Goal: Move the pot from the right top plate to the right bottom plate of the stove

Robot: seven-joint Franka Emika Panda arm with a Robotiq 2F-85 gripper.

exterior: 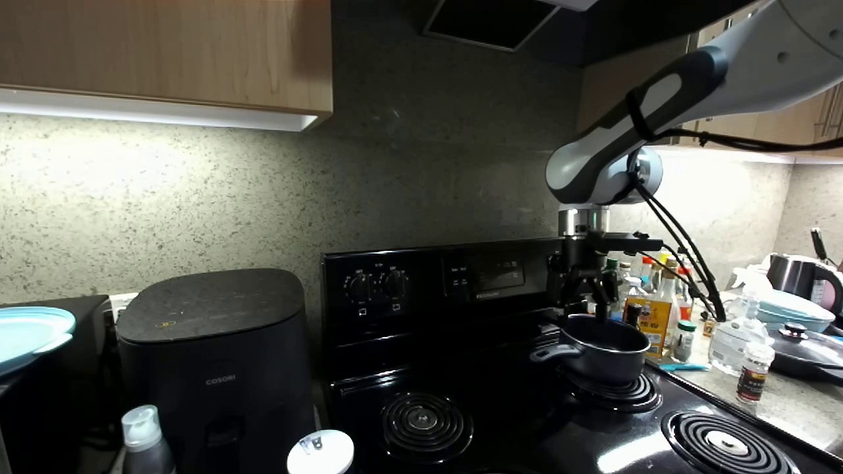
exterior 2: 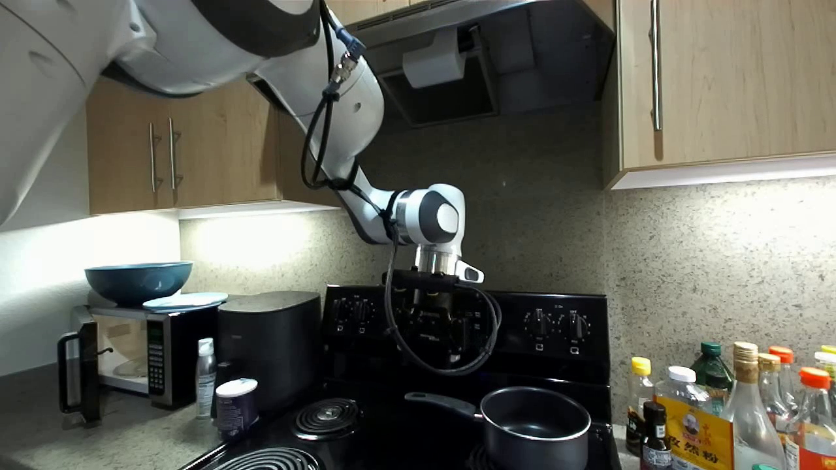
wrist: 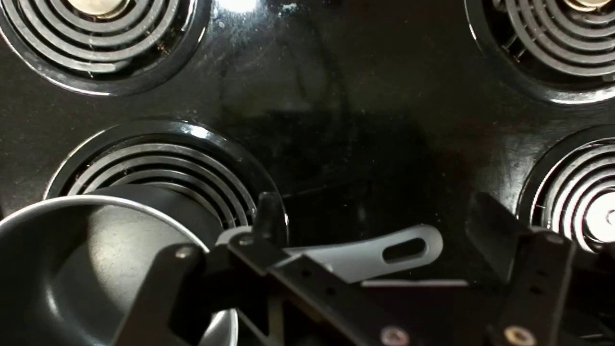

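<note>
The dark grey pot (exterior: 612,359) sits upright on the right top plate (exterior: 632,398) of the black stove (exterior: 520,408). It also shows in an exterior view (exterior 2: 539,444), its handle (exterior 2: 441,401) pointing left. The right bottom plate (exterior: 724,444) is bare; in the wrist view the right bottom plate (wrist: 103,45) shows at the upper left. My gripper (wrist: 375,221) is open and empty. In the wrist view the grey handle (wrist: 355,259) lies between the spread fingers, below them, partly hidden by the left finger. The pot (wrist: 110,250) is at the lower left. Finger contact cannot be told.
The stove's raised back panel (exterior: 421,289) stands behind the gripper. Several bottles (exterior 2: 705,405) stand right of the stove. A black air fryer (exterior: 217,355) and a white-lidded jar (exterior 2: 236,408) stand on the left. A range hood (exterior 2: 483,59) hangs above.
</note>
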